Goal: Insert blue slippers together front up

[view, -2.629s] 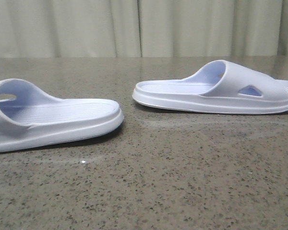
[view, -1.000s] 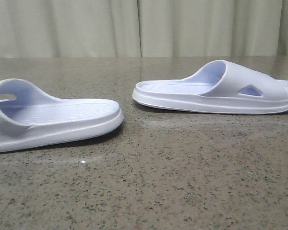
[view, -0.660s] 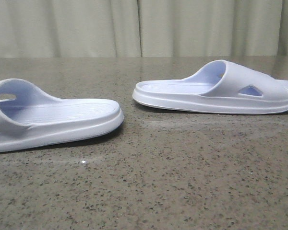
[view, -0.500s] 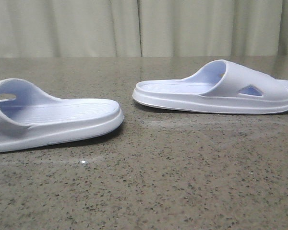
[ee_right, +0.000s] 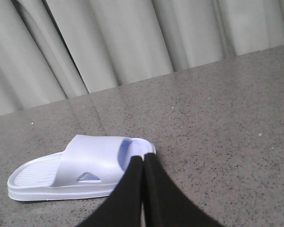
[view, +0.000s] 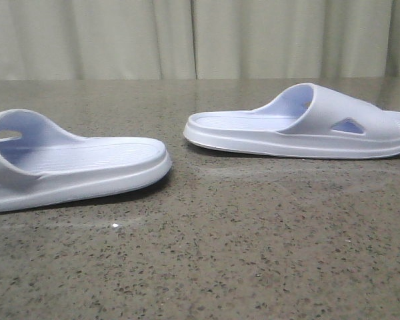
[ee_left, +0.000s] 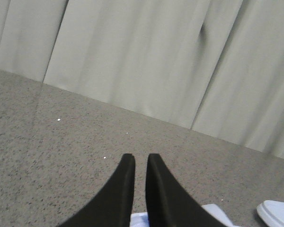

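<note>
Overhead, the left tool (ee_left: 141,163) hangs above the speckled grey-brown stone surface (ee_left: 47,146) with its 2 black fingers drawn to a narrow slit, nothing between them; a pale sliver of the near slipper (ee_left: 217,215) shows just beneath its fingers, and the rounded end of the far slipper (ee_left: 277,213) pokes in at the frame's corner. On the other side, the right tool (ee_right: 143,163) is pressed together with only a hairline gap at the tips, also empty, poised over the front end of the far slipper (ee_right: 80,172), which lies flat on its sole with the triangular side cut-out facing the wrist camera. Seen from the front, neither tool enters the shot: the near slipper (view: 73,167) sits sole-down at the left edge, partly cut off, ribbed footbed up, while the far slipper (view: 300,127) rests farther back and to the right, strap arching toward the right end. Both slippers lie well apart on the surface (view: 207,260), backed by pale pleated curtains (view: 200,37).
</note>
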Motion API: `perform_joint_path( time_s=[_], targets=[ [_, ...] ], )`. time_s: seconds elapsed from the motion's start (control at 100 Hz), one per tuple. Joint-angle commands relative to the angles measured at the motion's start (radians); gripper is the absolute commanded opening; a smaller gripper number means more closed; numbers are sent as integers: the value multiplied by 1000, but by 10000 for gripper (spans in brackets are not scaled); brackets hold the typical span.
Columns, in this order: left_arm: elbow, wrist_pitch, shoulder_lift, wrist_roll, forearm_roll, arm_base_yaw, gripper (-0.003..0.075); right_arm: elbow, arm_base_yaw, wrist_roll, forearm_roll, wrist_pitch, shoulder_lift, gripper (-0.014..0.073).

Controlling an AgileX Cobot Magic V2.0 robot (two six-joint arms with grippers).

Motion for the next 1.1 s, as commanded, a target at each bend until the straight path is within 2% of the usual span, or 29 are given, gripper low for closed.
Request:
perform_joint_path(
  time_s=[0.0, 0.18, 0.58, 0.86, 1.09],
  targets=[
    [-92, 15, -15, -7, 12, -8, 16, -86, 0, -6, -5, -39, 70, -106],
    [-264, 182, 67, -7, 119, -8, 16, -211, 0, -6, -8, 23, 211, -106],
    [-567, 428, 337, -3, 176, -8, 16, -459, 0, -8, -24, 162, 461, -106],
    [-645, 445, 457, -3, 273, -8, 16, -571, 0, -8, -56, 178, 569, -106],
    [-730, 471, 546, -3, 307, -8, 18, -696, 0, -10, -78, 269, 658, -106]
  ],
)
